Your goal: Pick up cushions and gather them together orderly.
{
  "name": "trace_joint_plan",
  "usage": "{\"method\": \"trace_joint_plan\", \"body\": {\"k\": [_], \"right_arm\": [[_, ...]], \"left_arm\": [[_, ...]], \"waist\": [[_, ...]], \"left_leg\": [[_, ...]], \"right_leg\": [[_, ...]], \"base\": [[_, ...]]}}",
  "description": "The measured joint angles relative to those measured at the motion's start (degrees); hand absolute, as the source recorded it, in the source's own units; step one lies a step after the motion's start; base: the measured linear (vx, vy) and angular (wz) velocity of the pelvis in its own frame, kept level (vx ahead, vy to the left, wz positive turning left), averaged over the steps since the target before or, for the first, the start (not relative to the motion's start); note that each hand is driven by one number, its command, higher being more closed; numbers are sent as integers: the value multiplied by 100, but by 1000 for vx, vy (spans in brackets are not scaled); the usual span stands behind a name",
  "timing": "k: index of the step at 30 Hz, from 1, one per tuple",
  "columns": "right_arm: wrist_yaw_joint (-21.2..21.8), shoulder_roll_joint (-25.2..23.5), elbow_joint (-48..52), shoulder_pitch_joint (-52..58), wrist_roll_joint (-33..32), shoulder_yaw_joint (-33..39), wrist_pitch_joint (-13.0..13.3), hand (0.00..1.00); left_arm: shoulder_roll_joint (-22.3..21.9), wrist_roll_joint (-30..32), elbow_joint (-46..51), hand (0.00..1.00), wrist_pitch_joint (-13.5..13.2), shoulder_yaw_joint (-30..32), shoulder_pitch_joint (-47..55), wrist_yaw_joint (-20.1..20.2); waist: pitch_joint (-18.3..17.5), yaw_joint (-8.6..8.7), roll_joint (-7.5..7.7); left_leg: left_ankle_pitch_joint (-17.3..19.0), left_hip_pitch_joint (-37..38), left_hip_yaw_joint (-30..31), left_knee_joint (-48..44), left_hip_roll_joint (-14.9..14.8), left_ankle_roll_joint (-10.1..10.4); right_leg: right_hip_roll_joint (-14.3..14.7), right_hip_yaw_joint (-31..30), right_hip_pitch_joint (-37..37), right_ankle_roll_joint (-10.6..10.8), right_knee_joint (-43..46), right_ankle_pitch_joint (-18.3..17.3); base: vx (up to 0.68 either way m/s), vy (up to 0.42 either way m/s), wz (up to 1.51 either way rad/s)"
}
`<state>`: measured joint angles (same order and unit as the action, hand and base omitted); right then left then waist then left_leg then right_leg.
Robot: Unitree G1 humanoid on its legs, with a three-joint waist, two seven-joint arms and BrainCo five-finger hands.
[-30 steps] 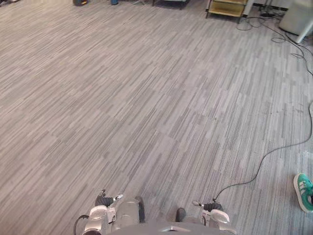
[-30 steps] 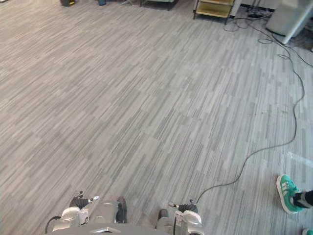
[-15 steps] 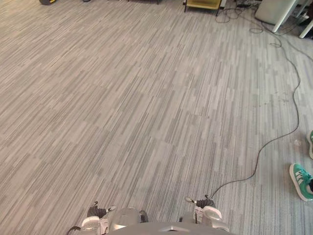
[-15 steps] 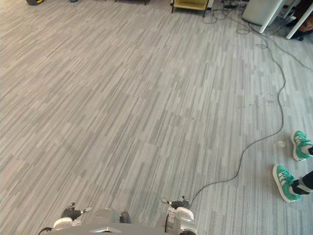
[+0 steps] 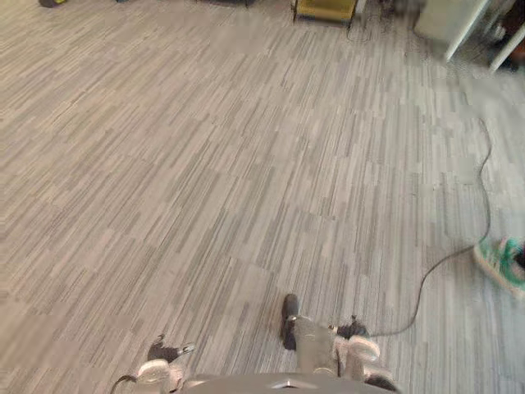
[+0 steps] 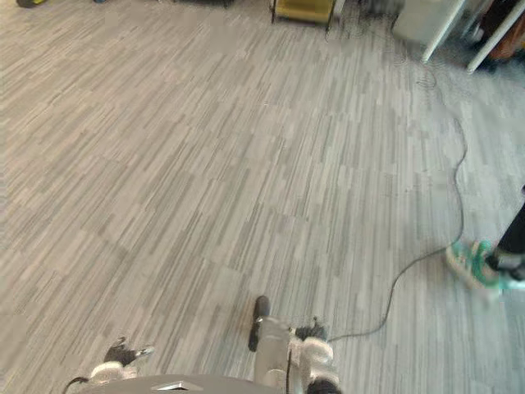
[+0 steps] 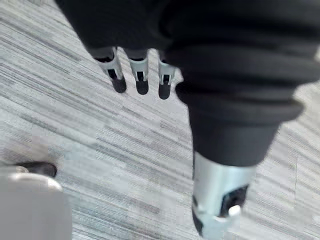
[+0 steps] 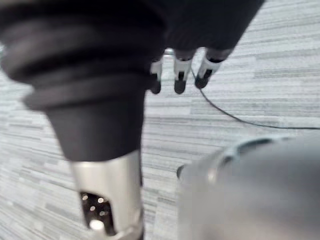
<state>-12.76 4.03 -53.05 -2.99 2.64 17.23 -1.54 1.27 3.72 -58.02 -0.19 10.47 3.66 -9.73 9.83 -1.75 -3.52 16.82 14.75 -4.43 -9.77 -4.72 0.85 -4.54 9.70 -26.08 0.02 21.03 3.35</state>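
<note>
My left hand (image 7: pixel 140 75) hangs over the grey striped carpet (image 7: pixel 100 140) with its fingers straight and nothing in it, the thumb (image 7: pixel 217 200) held apart. My right hand (image 8: pixel 180 72) hangs the same way above the carpet, fingers straight and empty. In the left eye view both hands sit at the bottom edge, the left hand (image 5: pixel 160 361) low left and the right hand (image 5: pixel 358 345) low right.
Grey striped carpet (image 5: pixel 205 164) stretches ahead. A person's green shoe (image 5: pixel 502 261) stands at the right edge. A low yellow shelf (image 5: pixel 326 8) and white furniture legs (image 5: pixel 459 29) stand at the far end.
The whole picture has shifted, so the camera has moved. The person's green shoe now shows higher at the right edge. Both hands still hang empty.
</note>
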Motion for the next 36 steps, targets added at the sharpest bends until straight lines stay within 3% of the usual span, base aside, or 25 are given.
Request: {"method": "trace_joint_plan", "body": {"k": [2,3,5,6,7,8,9,11,15,17,18,19,20,21,22,23,24,26,28,29,30,31,33,34,36], "right_arm": [[5,2,-32,35,-18,69,3,0],[4,-6,-20,80,-7,124,5,0],[5,-46,-16,113,-4,104,0,0],[3,-62,33,199,-6,104,4,0],[4,-73,39,270,-10,84,6,0],[3,-74,33,294,-10,78,8,0],[2,-74,22,302,-12,81,5,0],[-3,-131,11,314,-14,85,-3,0],[-29,-127,-120,275,-67,115,-41,0],[-33,-128,-207,238,-105,136,-44,0],[-37,-130,-205,246,-121,145,-48,0],[-41,-139,-220,236,-124,154,-52,0],[-36,-187,-206,235,-126,94,-66,0],[-39,-208,-206,235,-126,106,-70,0],[-42,-261,-187,180,-126,107,-65,0],[-48,-313,-195,50,-122,122,-64,0],[-43,-246,-212,33,-120,139,-50,0],[-36,-259,-200,38,-116,120,-23,0],[-36,-250,-222,53,-102,147,-9,0],[-35,-266,-227,102,-101,166,-14,0],[-28,-302,-224,216,-101,216,-19,0],[-21,-349,-204,364,-101,216,-24,0],[-17,-319,-139,363,-64,233,-16,0],[-16,-293,-126,352,-45,343,7,0],[-9,-298,45,388,-51,378,8,0]], "left_arm": [[-84,-21,-5,0,-39,106,1,-20],[-121,-21,2,0,-43,158,-2,-23],[-166,-22,12,0,-44,267,-23,-22],[-259,-35,88,0,-38,400,-56,-16],[-307,-92,130,0,-46,467,-52,-7],[-305,-112,131,0,-48,440,-53,5],[-305,-127,136,0,-48,411,-61,12],[-300,-131,325,0,-50,403,-47,17],[-264,-138,456,0,-95,403,-50,9],[-233,-136,461,0,-98,378,-66,8],[-233,-136,463,0,-97,370,-57,0],[-216,-159,446,0,-99,349,-72,1],[-130,-125,440,0,-104,281,-68,0],[-101,-119,436,0,-107,289,-60,1],[-71,-119,428,0,-98,309,-49,-2],[2,-121,358,0,-99,497,-31,-4],[-79,-124,193,0,-67,622,42,1],[-75,-135,105,0,-28,719,152,-4],[-38,-131,91,0,-23,655,264,2],[27,-130,48,0,-6,528,290,5],[106,-127,37,0,24,362,313,15],[178,-120,76,0,26,194,330,15],[184,-114,112,0,29,160,329,16],[146,-109,126,0,33,133,251,14],[149,-109,133,0,30,94,134,14]], "waist": [[-10,10,-49],[-21,27,-90],[-12,55,-90],[11,48,-133],[30,-11,-181],[61,-37,-164],[53,-50,-192],[56,-112,-197],[66,-269,-172],[72,-320,-170],[75,-336,-193],[74,-398,-152],[34,-447,-25],[49,-487,-33],[69,-558,-14],[153,-699,91],[107,-696,32],[-10,-628,184],[-39,-650,215],[-31,-616,252],[-47,-561,301],[-81,-501,359],[-77,-438,358],[-50,-312,294],[-12,-211,239]], "left_leg": [[-211,22,132,-275,-69,154],[-296,-121,230,-947,-221,236],[-471,-478,335,-1826,-309,233],[-1065,-997,363,-2982,-450,257],[-2014,-1387,301,-3907,-646,356],[-2051,-1584,240,-4385,-785,336],[-1788,-1786,135,-4781,-893,233],[-825,-2541,-387,-5380,-1011,146],[-187,-3205,-680,-4371,-784,167],[-174,-3371,-710,-3269,-599,192],[-449,-3385,-660,-1952,-455,262],[-967,-3212,-801,-1421,-261,107],[-991,-3024,-1005,-1191,-137,97],[-984,-3038,-1083,-1269,-166,94],[-972,-3187,-1182,-1677,-252,104],[-781,-3596,-1211,-2375,-303,135],[-789,-3463,-965,-1824,-110,-281],[-598,-3327,-1041,-1639,197,-347],[-376,-3078,-1153,-1532,341,-411],[-294,-2869,-1185,-1499,440,-465],[-205,-2574,-1184,-1455,558,-480],[-187,-2134,-1175,-1308,692,-496],[-172,-1804,-1117,-1109,761,-522],[-160,-1246,-986,-717,771,-542],[-157,-856,-840,-404,756,-538]], "right_leg": [[35,58,10,-67,396,-349],[111,164,213,-96,509,-626],[128,265,386,-109,508,-782],[199,370,674,-132,437,-917],[303,376,1042,-192,236,-1048],[352,389,1209,-245,150,-1121],[387,384,1320,-265,108,-1170],[385,223,1853,-227,-228,-1285],[261,30,2498,-103,-726,-1341],[130,-62,2692,74,-878,-1401],[14,-121,2830,266,-943,-1516],[-121,-249,2941,493,-1018,-1587],[-203,-323,3000,446,-1160,-1523],[-84,-334,3055,343,-1322,-1446],[31,-398,3174,144,-1488,-1174],[-65,-329,3460,132,-1794,-989],[-50,-447,3674,182,-1992,-1015],[-325,-506,3595,214,-1752,-1036],[-528,-867,3054,688,-363,-1267],[-596,-1082,2631,1194,803,-1296],[-603,-1254,2159,1705,2268,-1064],[-617,-1167,1646,1648,3768,-978],[-641,-915,1346,1466,4323,-1042],[-680,-281,956,719,4599,-1353],[-790,309,574,430,4189,-1599]], "base": [[367,-206,-4],[384,-164,12],[286,-118,22],[354,-118,19],[354,-118,11],[373,-58,-3],[211,4,-9],[394,29,-22],[332,124,-21],[360,262,-29],[469,380,-27],[420,305,-19],[436,218,-22],[343,89,-17],[408,71,-28],[451,150,-25],[446,204,-14],[411,277,8],[354,226,-6],[391,176,7],[476,174,24],[474,146,24],[351,66,13],[373,46,22],[390,-17,37]]}}
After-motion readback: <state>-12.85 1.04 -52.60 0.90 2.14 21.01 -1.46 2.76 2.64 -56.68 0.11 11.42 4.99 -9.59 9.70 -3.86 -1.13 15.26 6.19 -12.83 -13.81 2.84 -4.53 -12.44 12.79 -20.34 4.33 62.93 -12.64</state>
